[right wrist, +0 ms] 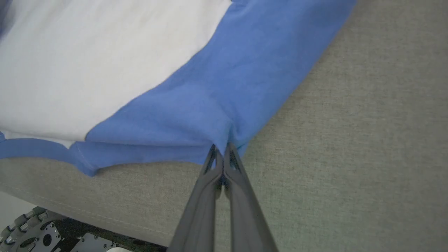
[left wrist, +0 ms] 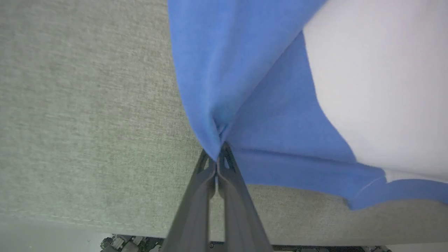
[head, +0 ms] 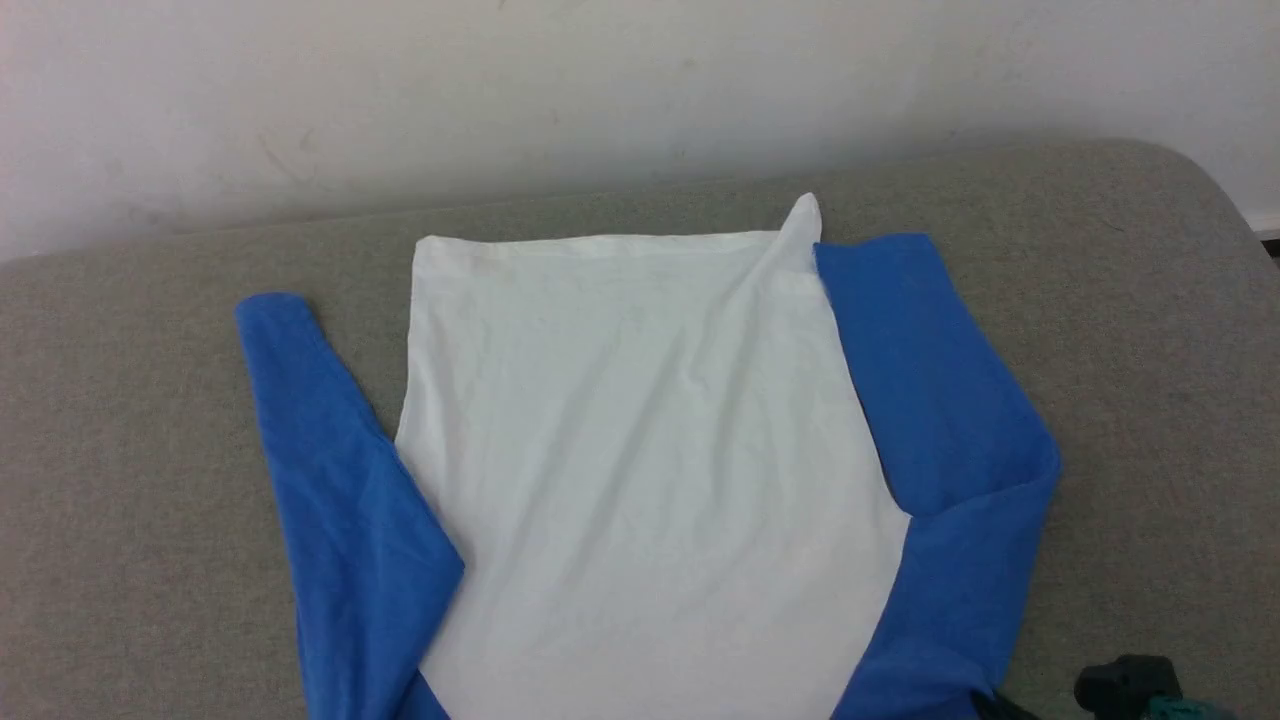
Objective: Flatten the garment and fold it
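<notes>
The garment [head: 640,440] lies spread on the grey padded surface [head: 130,450], white body up, hem toward the wall. Its blue left sleeve [head: 330,470] runs straight along the body. The blue right sleeve [head: 930,380] is doubled back beside the body. In the left wrist view my left gripper [left wrist: 218,148] is shut on the garment, pinching a bunched blue shoulder fold [left wrist: 217,105]. In the right wrist view my right gripper [right wrist: 221,148] is shut on the garment at the other blue shoulder [right wrist: 210,105]. Dark right arm hardware [head: 1130,690] shows at the head view's lower right corner.
A pale wall [head: 640,90] rises right behind the padded surface. The surface's near edge [right wrist: 87,213] lies just below the garment's neck end, with the robot's base [right wrist: 38,234] under it. Bare grey padding flanks the garment on both sides.
</notes>
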